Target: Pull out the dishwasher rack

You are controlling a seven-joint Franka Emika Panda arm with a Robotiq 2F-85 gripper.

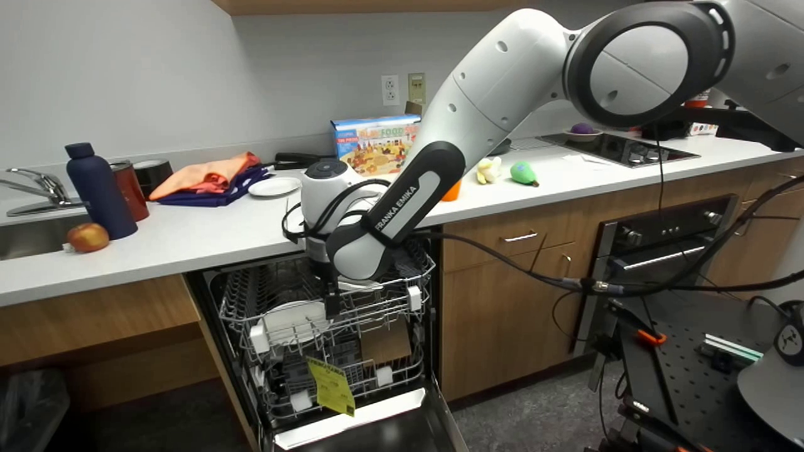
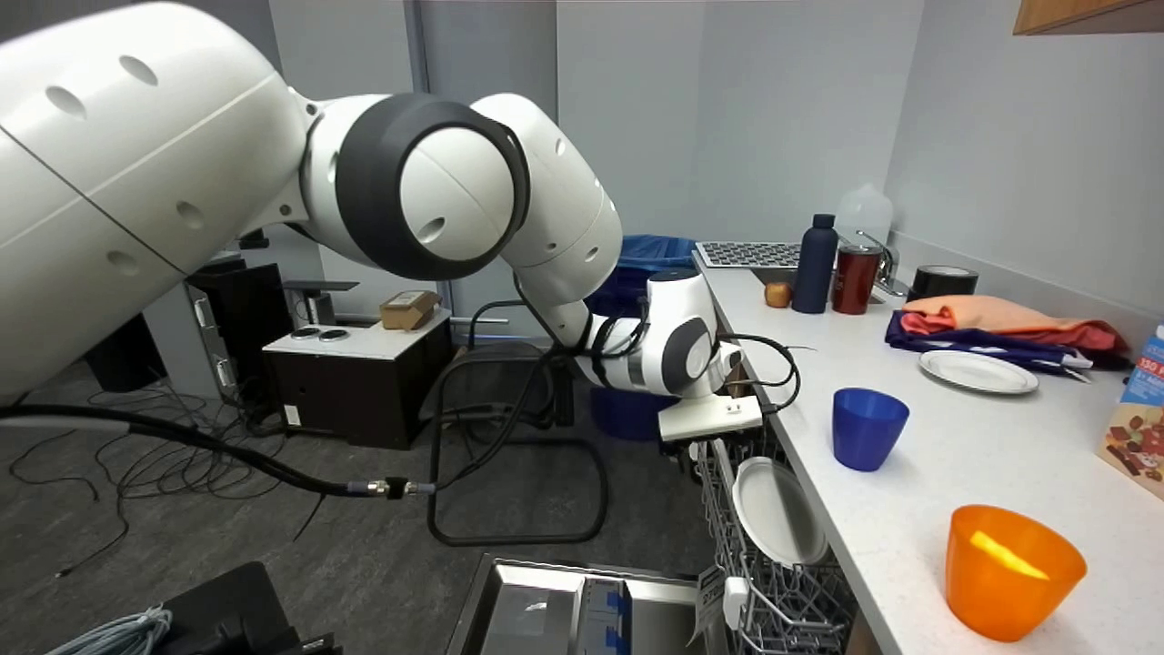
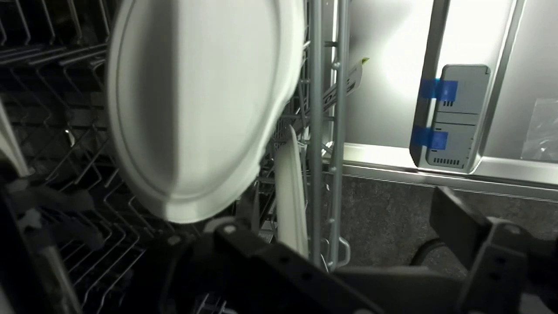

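Open room outward, obstacles inward
In the wrist view the front rail of the dishwasher rack (image 3: 316, 131) runs between the spread fingers (image 3: 455, 226) of the hand (image 3: 346, 220); contact cannot be told. Outward, open space lies over the lowered door (image 3: 383, 122) and the floor (image 3: 375, 209). Inward, a large white plate (image 3: 218, 87) fills the way, a second plate (image 3: 291, 196) stands edge-on just beside the rail, and the worktop (image 2: 891, 528) overhangs the back.
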